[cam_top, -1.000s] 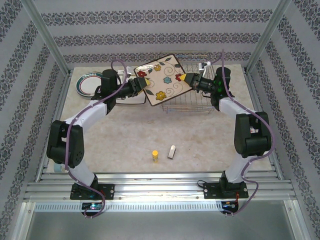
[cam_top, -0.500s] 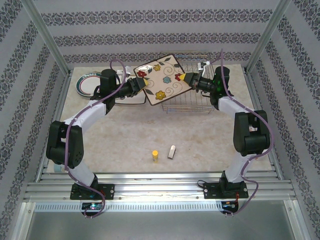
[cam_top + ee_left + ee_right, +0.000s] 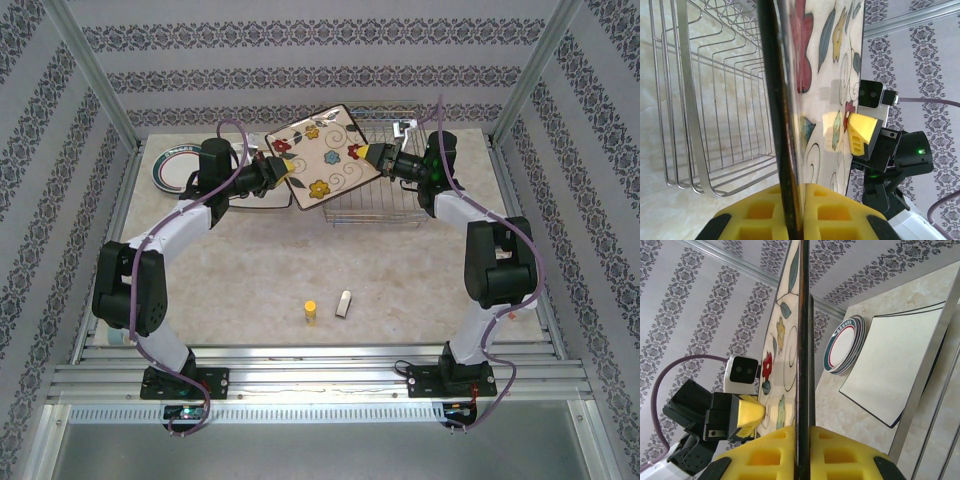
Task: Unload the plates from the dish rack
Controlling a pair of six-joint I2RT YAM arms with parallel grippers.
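Observation:
A square cream plate with colourful flowers (image 3: 325, 157) hangs tilted in the air above the silver wire dish rack (image 3: 375, 205). My left gripper (image 3: 283, 170) is shut on its left edge and my right gripper (image 3: 378, 157) on its right edge. The left wrist view has the plate edge-on (image 3: 785, 100) between my yellow pads (image 3: 830, 210), with the rack (image 3: 715, 100) below. In the right wrist view the plate (image 3: 802, 340) is clamped by the right gripper (image 3: 802, 440). A stack of round ringed plates (image 3: 175, 165) sits at the back left, next to a square plate (image 3: 895, 375) lying plain side up.
A small yellow object (image 3: 311, 311) and a small silver one (image 3: 344, 303) lie on the marble table near the front middle. Metal frame posts and patterned walls close in the back and both sides.
The flowered plate has barely moved, held by both grippers.

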